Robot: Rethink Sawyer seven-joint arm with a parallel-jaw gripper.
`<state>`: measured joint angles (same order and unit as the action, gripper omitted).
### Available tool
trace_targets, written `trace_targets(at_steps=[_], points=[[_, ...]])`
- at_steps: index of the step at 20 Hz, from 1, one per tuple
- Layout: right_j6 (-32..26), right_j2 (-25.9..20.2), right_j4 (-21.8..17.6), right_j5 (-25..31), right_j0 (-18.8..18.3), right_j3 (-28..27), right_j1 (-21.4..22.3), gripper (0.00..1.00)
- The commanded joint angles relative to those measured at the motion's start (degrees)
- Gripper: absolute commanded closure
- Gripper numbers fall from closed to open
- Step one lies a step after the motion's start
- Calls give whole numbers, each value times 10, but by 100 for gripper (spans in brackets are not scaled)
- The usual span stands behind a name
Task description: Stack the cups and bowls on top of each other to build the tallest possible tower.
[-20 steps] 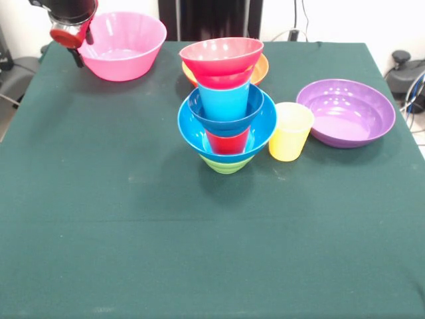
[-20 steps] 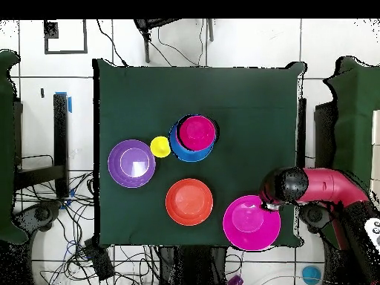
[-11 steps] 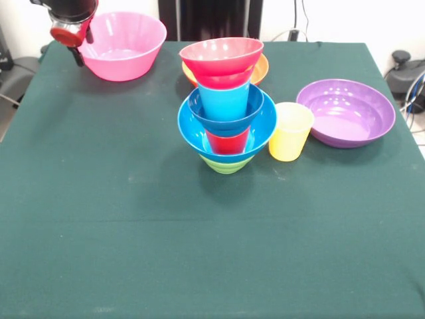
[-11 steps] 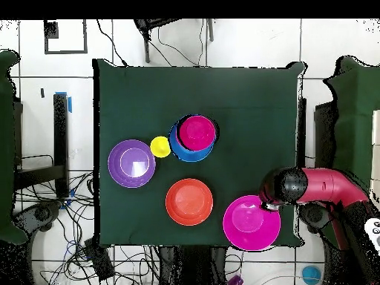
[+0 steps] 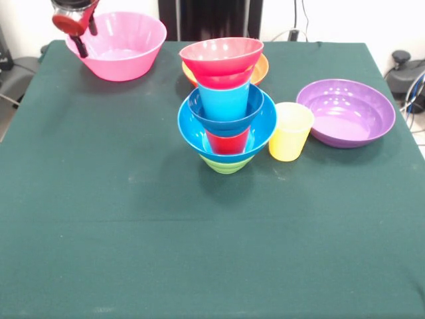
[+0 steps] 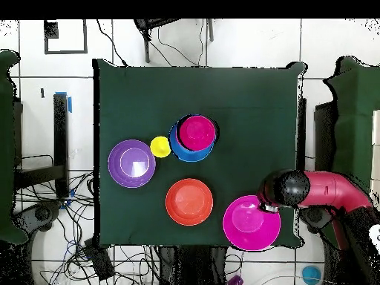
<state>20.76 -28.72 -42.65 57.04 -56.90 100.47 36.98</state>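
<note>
Six pieces make the tower (image 5: 226, 106) that we see near the middle of the green table (image 5: 133, 252): the small green bowl (image 5: 226, 163) at the bottom, then the large blue bowl (image 5: 259, 129), the red cup (image 5: 227, 141), the small blue bowl (image 5: 226, 123), the sky-blue cup (image 5: 224, 101) and the small red bowl (image 5: 221, 56) on top. Just beside it stands the yellow cup (image 5: 290, 131), and next to that lies the purple bowl (image 5: 345, 112), close to the table's edge. Behind the tower we see a part of the orange bowl (image 5: 260, 68). Much bare cloth lies in front of the tower. Well apart from the tower, at the far corner, the gripper (image 5: 78, 30) hangs at the rim of the pink bowl (image 5: 126, 45). It is open, but we cannot tell if it touches the rim.
</note>
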Motion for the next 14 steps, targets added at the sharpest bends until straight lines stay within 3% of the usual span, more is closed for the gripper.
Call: trace_targets(at_steps=[1, 14], points=[[83, -26, 37, -51, 15, 56, 44, 0], [143, -45, 162, -155, 45, 144, 96, 0]])
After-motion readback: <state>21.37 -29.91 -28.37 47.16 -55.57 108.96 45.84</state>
